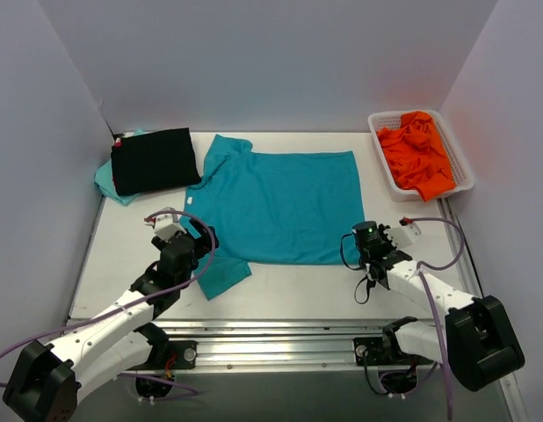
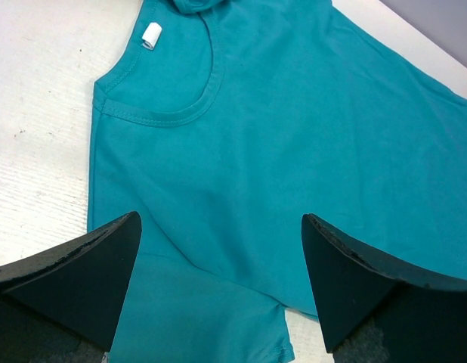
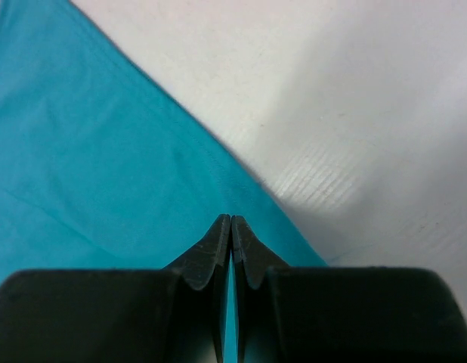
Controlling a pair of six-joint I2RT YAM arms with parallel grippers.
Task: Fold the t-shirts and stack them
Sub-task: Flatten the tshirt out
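Observation:
A teal t-shirt (image 1: 280,207) lies spread flat in the middle of the table, neck to the left, its near sleeve toward the left arm. My left gripper (image 1: 199,237) is open and empty, its jaws wide apart just above the shoulder and near sleeve (image 2: 218,249); the collar (image 2: 173,117) shows ahead of it. My right gripper (image 1: 368,234) is shut, its tips (image 3: 231,223) over the shirt's near right corner (image 3: 90,151); the cloth there lies flat. A folded black t-shirt (image 1: 155,160) lies on a teal one (image 1: 104,180) at the back left. Orange t-shirts (image 1: 418,149) fill a basket.
The white mesh basket (image 1: 465,167) stands at the back right corner. White walls close in the table on the left, back and right. Bare white table (image 3: 354,113) shows right of the shirt's hem. A metal rail (image 1: 280,338) runs along the near edge.

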